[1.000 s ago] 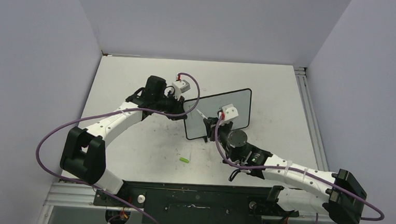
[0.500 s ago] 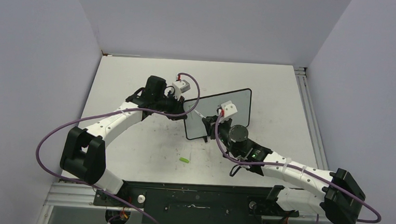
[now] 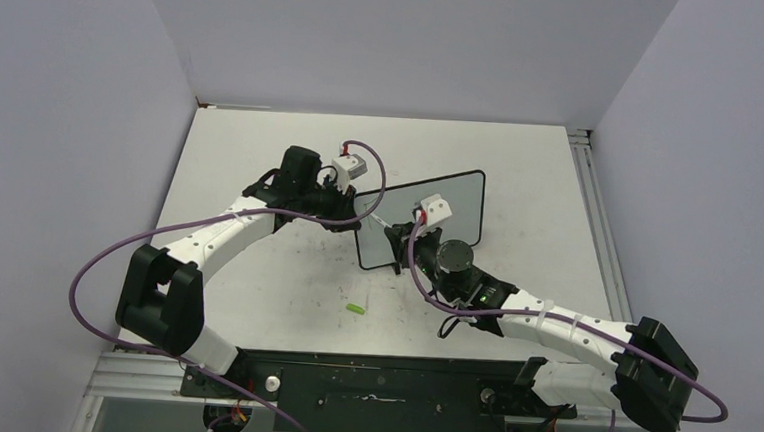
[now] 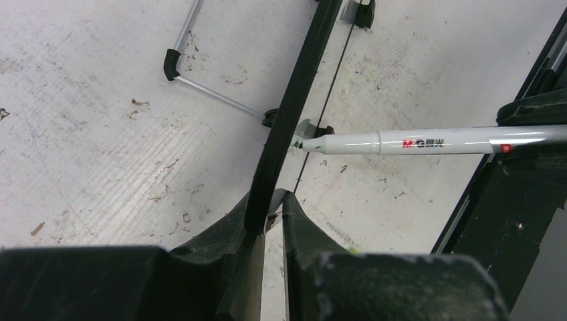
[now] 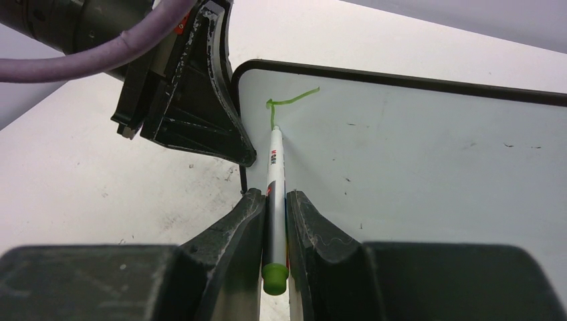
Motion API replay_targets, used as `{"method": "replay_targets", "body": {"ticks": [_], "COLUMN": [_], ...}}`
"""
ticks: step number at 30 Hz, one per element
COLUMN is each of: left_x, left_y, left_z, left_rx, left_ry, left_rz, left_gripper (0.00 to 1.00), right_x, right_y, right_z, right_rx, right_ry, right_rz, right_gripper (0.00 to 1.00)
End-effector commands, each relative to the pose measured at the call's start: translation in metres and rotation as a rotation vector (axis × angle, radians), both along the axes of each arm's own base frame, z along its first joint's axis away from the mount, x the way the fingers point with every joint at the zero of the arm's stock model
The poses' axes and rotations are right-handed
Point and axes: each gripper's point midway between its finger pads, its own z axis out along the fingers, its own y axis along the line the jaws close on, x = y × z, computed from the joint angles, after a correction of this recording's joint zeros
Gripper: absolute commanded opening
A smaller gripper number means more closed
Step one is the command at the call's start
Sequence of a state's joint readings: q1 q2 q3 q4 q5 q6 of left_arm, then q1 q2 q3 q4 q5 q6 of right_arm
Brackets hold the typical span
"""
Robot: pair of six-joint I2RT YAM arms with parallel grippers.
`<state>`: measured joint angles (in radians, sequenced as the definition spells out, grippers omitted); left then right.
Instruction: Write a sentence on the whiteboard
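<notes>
Left gripper (image 4: 271, 204) clamps whiteboard (image 5: 414, 154) edge; right gripper (image 5: 273, 200) clamps marker (image 5: 275, 157), tip touching whiteboard.

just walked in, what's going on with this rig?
The left hand is clamped on the whiteboard at its edge, steadying it on the table. The right hand grips a marker, tip on the board near the held corner. Only the first green strokes of the sentence are down.
</notes>
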<state>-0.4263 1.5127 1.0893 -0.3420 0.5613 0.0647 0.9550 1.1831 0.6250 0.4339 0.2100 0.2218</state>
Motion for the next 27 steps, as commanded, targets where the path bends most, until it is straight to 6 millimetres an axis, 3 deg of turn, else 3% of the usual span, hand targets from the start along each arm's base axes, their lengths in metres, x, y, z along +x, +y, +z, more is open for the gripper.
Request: {"method": "replay_targets", "body": {"ticks": [1, 8, 27], "left_x": [0.006, 0.006, 0.006], "left_y": [0.007, 0.007, 0.008], "left_z": [0.01, 0.01, 0.01], "left_rx": [0.043, 0.043, 0.048], "left_ry": [-0.061, -0.063, -0.066], "left_rz": [0.012, 0.012, 0.014], "left_gripper": [0.0, 0.0, 0.0], "right_x": [0.01, 0.013, 0.018], "right_y": [0.007, 0.009, -0.013], "right_z": [0.034, 0.03, 0.029], "right_rx": [0.092, 0.083, 0.077], "right_ry": [-0.06, -0.054, -0.057], "right_rz": [-0.023, -0.031, -0.134], "right_gripper": [0.05, 0.05, 0.05]}}
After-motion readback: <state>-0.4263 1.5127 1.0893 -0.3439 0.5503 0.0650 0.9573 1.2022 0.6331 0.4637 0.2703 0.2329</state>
